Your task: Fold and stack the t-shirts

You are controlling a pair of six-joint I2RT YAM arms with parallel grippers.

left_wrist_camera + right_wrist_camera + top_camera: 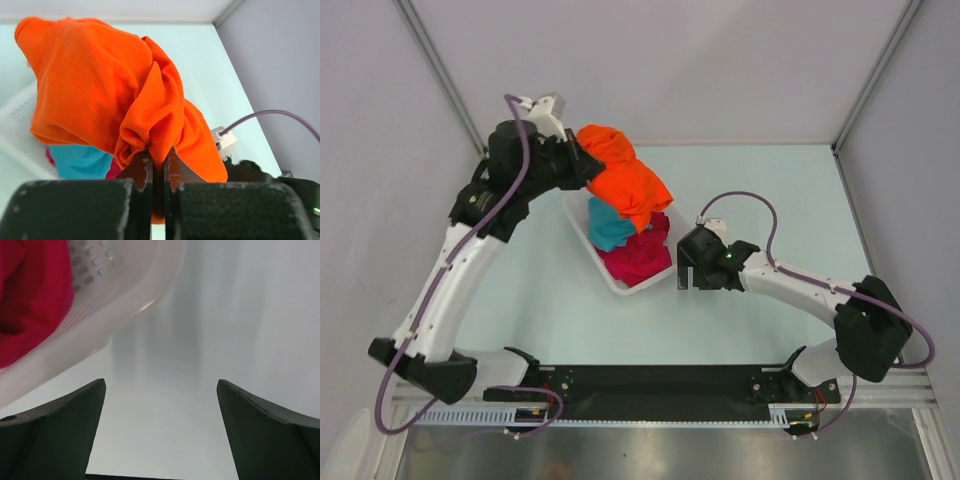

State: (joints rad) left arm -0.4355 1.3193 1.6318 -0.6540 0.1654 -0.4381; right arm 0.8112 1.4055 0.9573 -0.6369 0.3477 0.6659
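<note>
Left gripper [157, 160] clamps a bunched fold of the orange t-shirt [100, 85], held over the far end of the white basket [616, 285]. The teal t-shirt [608, 228] and magenta t-shirt [642, 260] lie inside. Right gripper [160, 390] hovers wide open beside the basket. A slow, straight lift should avoid snagging them.

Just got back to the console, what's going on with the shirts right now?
The left gripper is shut on a bunched fold of the orange t-shirt, at the far end of the white basket. The teal t-shirt and magenta t-shirt lie crumpled in the basket. The right gripper is open and empty, beside the basket. Nothing is folded yet.
</note>
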